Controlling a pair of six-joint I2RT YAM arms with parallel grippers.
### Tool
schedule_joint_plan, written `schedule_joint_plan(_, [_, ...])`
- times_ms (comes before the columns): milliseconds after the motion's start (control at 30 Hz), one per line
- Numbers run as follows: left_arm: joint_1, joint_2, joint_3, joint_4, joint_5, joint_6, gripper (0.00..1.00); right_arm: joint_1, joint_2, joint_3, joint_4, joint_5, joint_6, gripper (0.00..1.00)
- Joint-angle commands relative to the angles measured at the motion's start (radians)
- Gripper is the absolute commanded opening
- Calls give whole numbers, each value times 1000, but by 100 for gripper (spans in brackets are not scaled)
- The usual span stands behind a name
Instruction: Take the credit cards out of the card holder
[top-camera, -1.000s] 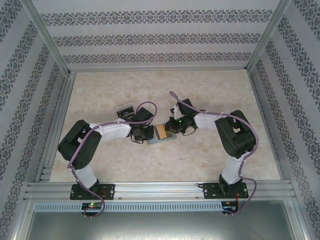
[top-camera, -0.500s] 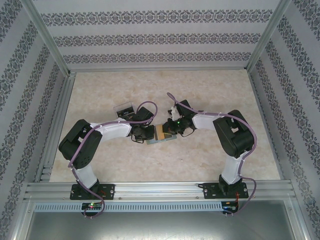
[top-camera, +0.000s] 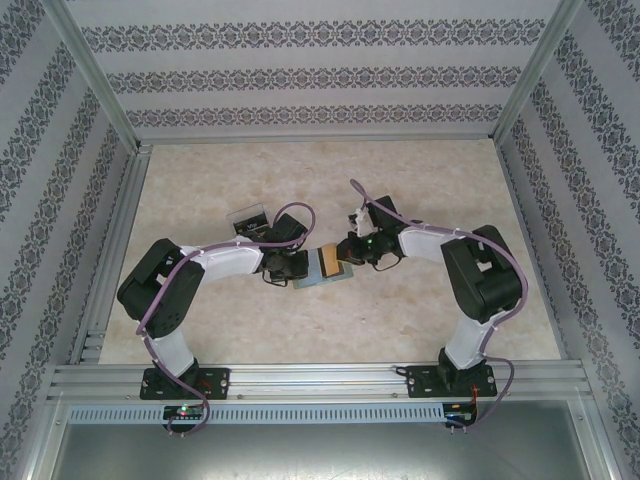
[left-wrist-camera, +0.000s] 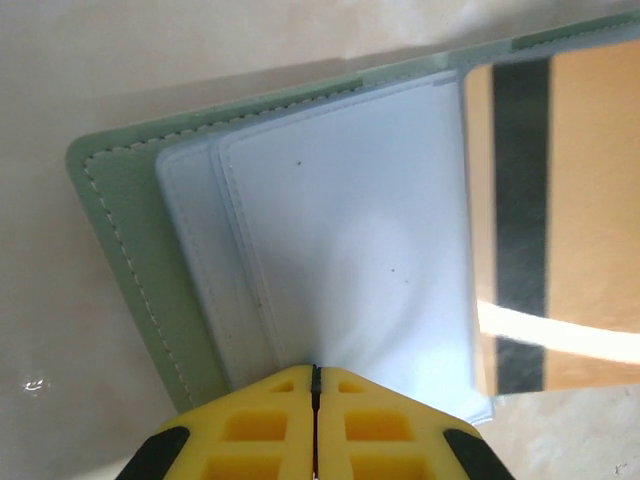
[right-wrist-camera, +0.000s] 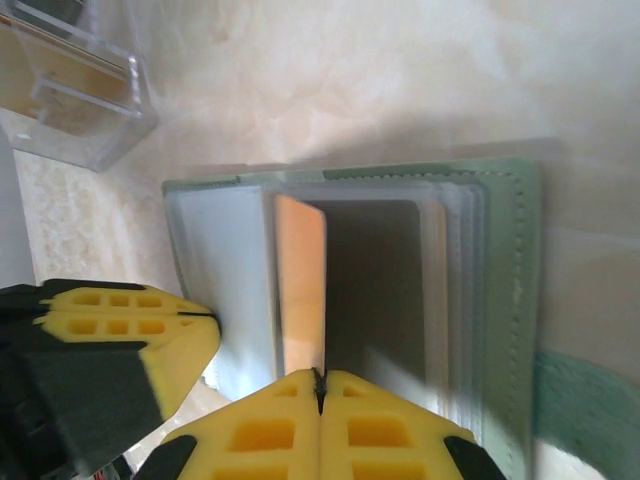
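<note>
The holder (top-camera: 318, 277) lies open on the table (top-camera: 450, 180), near the middle and a little toward 6 o'clock, between the two grippers. In the left wrist view its grey-green cover is underneath and the pale blue lining with the pockets faces up.

The left gripper (left-wrist-camera: 314, 385) reaches the holder from 9 o'clock in the top view. Its yellow fingers are pressed together with no gap. The tip stands at the edge of the pale lining. Whether it pinches a leaf of the lining or only presses on it, one cannot tell.

The right gripper (right-wrist-camera: 320, 385) reaches in from 3 o'clock. Its fingers are pressed together too, and they pinch the near end of the tan card (right-wrist-camera: 300, 285). The card is tilted up on one long side above the lining, with a dark grey panel of the holder beside it. In the left wrist view the card shows a black stripe along its length and a bright reflection, and it sits on the 3 o'clock side of the holder. Whether its far end is in a pocket is not clear.

A transparent tray (right-wrist-camera: 85, 95) stands on the table at 10 o'clock from the holder, apart from it. A green tab (right-wrist-camera: 585, 405) lies flat beside the holder, at 5 o'clock in the right wrist view.
</note>
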Motion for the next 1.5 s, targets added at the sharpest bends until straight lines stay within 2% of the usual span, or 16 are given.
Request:
schedule_joint_plan(0, [3,13,2,-87,-8,24,9,-27,-72,-21,-32,-2,-37,0])
schedule_joint_plan(67, [6,-1,13,-90,-4,22,13,-40,-105,-24,-44,-5,-38,0])
schedule_joint_plan(133, [12,-23,28,-95,1,17,23,-48,-138,-21,-57,-11,-41,0])
schedule_joint_plan(467, [88,-207,76,-144,-7,-11,39,-46,-243,58,-162,34,-97,0])
schedule_joint_plan(567, [121,-292,73,-168,-39,-31,65,-18,-259,114,-189,93,-160,0])
schedule_joint_plan(633, [148,-366,74,-193,-74,-37,92,12,-249,163,-202,122,-222,0])
schedule_joint_plan(667, [162,-398,76,-209,-92,-39,100,25,-237,187,-211,135,-249,0])
schedule_joint_plan(767, [219,-504,81,-258,-134,-39,99,83,-191,272,-229,180,-369,0])
schedule_joint_plan(900, [294,-641,77,-329,-196,-32,99,205,-134,350,-226,315,-654,0])
schedule_joint_plan(1000, [345,-727,59,-336,-176,-27,99,278,-87,394,-213,378,-849,0])
schedule_joint_plan(1100, [372,-778,69,-389,-195,-23,99,301,-34,447,-206,369,-933,0])
schedule_joint_plan(1200, [380,-826,76,-468,-290,-51,99,315,22,500,-201,359,-1002,0])
schedule_joint_plan(1333, [382,-915,67,-536,-408,-75,99,346,104,574,-196,401,-1095,0])
schedule_joint_plan(1467, [385,-991,59,-578,-470,-84,99,390,171,626,-186,466,-1223,0])
